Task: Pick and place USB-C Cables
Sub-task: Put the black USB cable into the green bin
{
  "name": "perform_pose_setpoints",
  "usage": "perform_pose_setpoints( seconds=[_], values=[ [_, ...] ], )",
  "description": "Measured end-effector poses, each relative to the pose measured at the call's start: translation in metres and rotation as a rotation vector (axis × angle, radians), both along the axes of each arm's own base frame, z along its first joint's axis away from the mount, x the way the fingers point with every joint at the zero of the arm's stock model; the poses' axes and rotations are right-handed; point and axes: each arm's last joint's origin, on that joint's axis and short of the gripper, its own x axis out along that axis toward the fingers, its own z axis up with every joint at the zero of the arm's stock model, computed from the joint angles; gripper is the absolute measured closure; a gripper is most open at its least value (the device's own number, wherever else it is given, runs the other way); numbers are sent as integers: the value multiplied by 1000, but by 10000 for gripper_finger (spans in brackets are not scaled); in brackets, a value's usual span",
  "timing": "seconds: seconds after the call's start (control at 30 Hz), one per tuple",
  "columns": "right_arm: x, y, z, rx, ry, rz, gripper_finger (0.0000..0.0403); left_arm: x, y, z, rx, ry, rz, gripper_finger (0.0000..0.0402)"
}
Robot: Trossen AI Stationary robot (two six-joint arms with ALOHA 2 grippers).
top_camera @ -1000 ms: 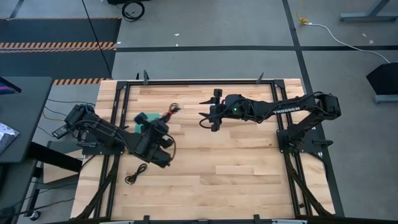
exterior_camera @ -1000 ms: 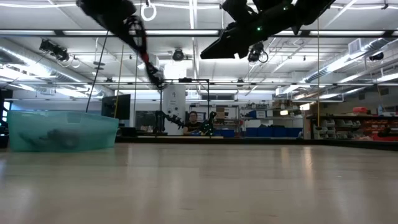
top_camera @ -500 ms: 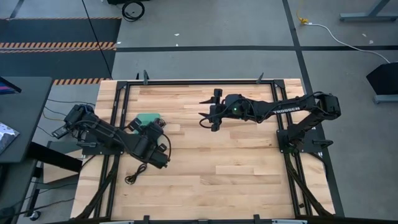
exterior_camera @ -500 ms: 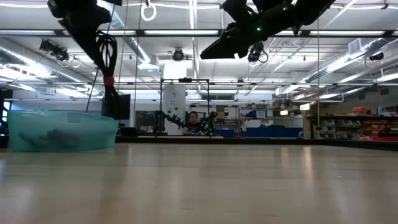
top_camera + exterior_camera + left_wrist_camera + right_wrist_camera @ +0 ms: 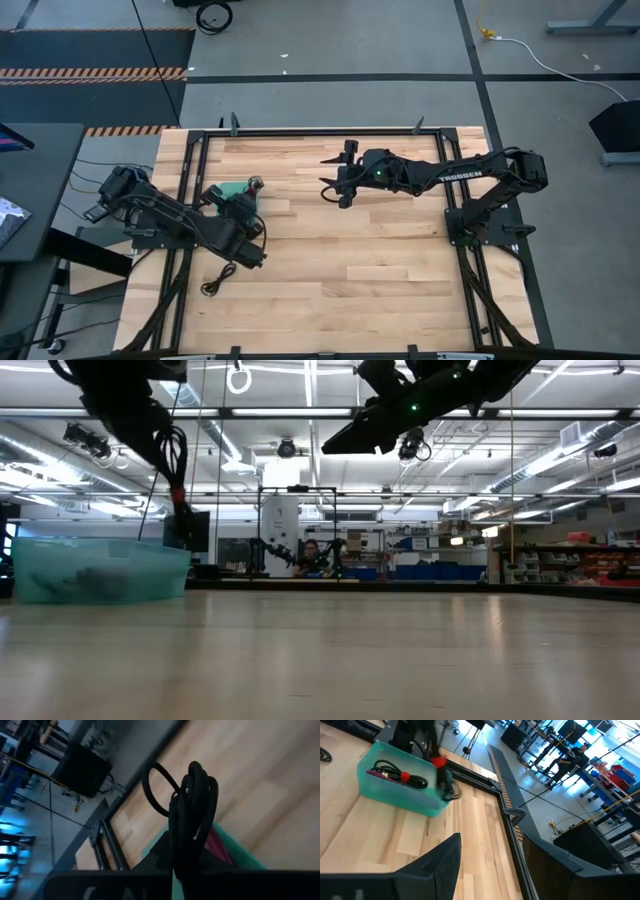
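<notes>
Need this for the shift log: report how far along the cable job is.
Done: at least two cables lie in the teal tray, a black one with a red tie and a purple-magenta one. In hand: the left gripper holds a black cable bundle above the tray. Left: one black cable lies on the table. The right gripper hovers open mid-table.

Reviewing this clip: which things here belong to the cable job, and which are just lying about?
Job in hand:
- black cable bundle, held in the left gripper's shut jaws
- cables lying in the teal tray
- loose black cable on the table

Lying about:
- white cord on the floor
- right gripper, open and idle above the table
</notes>
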Motion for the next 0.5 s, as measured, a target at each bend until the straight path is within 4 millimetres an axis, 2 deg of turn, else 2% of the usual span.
perform_pose_setpoints(
  seconds=[0.17, 0.3, 0.5],
  values=[
    [0, 0, -1, 28, 1, -8, 187, -17, 0, 22, 28, -174, -45, 389],
    [-1, 0, -3, 53, 17, -15, 188, -29, -1, 31, -1, -240, -69, 389],
    [-2, 1, -7, 67, 60, -17, 188, -49, 8, 16, -15, -234, -38, 389]
  ],
)
